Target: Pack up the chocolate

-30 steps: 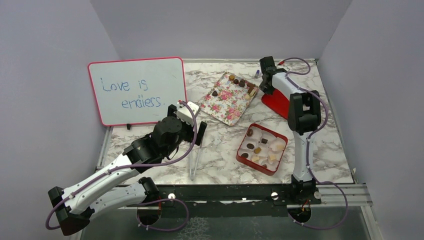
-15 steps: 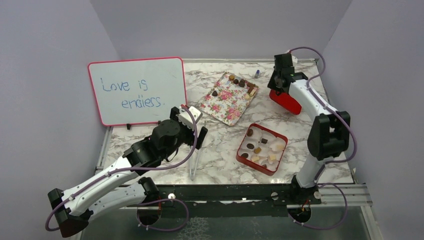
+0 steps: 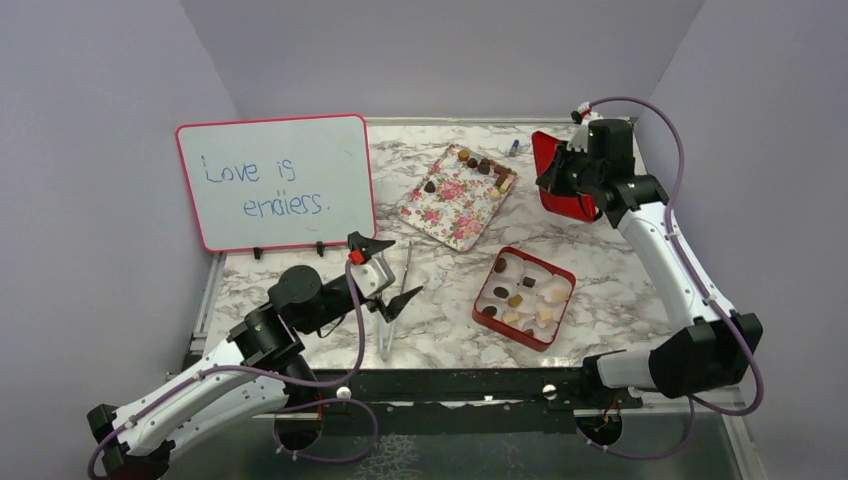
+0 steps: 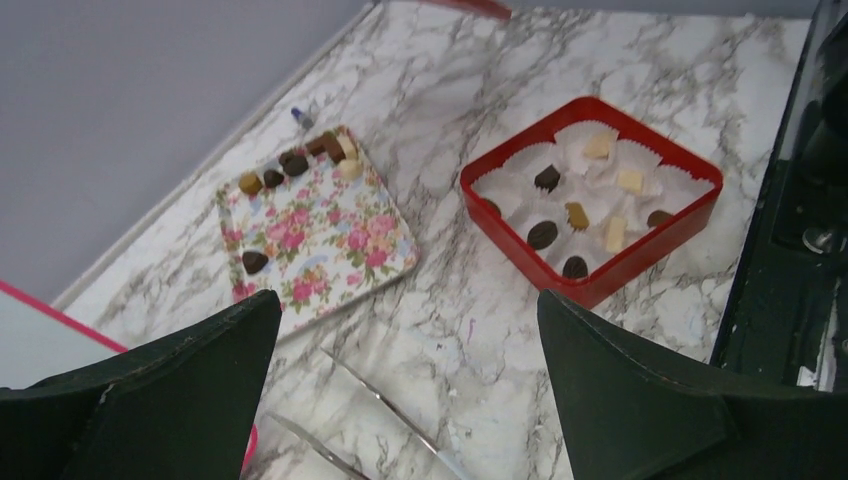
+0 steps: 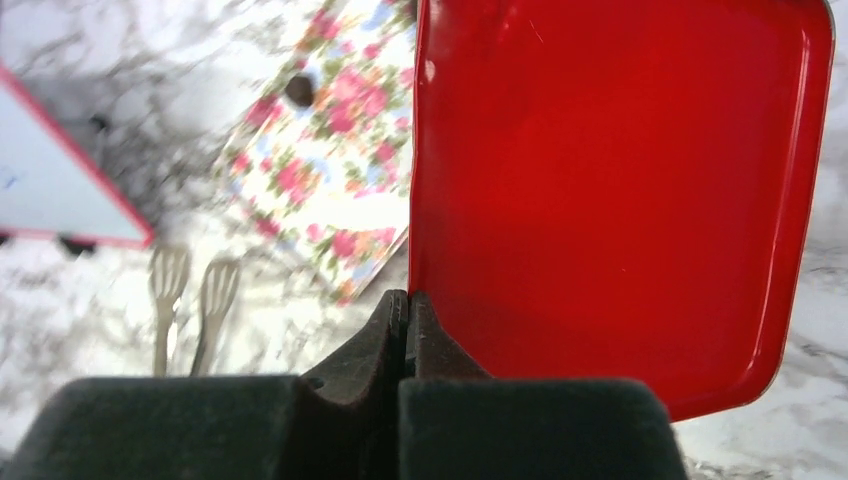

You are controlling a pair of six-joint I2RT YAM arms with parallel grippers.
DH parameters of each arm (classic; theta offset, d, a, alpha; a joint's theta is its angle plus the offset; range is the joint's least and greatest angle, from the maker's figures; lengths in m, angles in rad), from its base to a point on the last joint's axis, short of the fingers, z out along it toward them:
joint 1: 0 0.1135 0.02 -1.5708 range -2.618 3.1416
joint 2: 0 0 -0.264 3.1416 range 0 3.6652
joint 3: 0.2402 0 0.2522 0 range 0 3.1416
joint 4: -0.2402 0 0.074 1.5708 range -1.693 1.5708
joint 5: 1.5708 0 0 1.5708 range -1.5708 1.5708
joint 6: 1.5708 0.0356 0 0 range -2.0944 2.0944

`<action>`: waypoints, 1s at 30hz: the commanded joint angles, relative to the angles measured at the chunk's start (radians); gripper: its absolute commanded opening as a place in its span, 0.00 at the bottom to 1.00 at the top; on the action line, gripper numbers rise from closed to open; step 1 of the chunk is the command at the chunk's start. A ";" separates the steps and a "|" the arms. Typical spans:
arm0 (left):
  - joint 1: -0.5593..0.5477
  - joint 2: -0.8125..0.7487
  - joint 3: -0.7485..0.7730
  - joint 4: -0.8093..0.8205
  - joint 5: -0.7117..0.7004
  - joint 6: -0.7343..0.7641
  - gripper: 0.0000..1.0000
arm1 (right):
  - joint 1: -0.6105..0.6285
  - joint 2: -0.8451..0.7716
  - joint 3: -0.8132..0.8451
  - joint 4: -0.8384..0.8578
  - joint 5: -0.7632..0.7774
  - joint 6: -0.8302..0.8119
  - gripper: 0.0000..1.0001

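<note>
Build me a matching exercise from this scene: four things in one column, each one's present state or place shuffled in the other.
Things
1. red lid
2. floral tray
3. red box
4. tongs

States
A. lined with white paper cups, several holding chocolates
B. pinched by its edge in the shut right gripper
C. lying on the marble table beneath the open left gripper
D. chocolates bunched at one end, one apart

Pairs: 1-B, 2-D, 3-A, 4-C
</note>
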 commanded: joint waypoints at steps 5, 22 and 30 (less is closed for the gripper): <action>0.002 -0.008 0.156 0.073 0.196 0.164 0.98 | -0.001 -0.219 -0.126 -0.070 -0.383 -0.075 0.01; 0.002 0.506 0.556 -0.083 0.311 0.854 0.85 | -0.001 -0.387 -0.220 -0.050 -0.700 -0.069 0.01; 0.002 0.730 0.680 -0.109 0.373 0.992 0.68 | -0.001 -0.396 -0.206 -0.044 -0.764 -0.074 0.01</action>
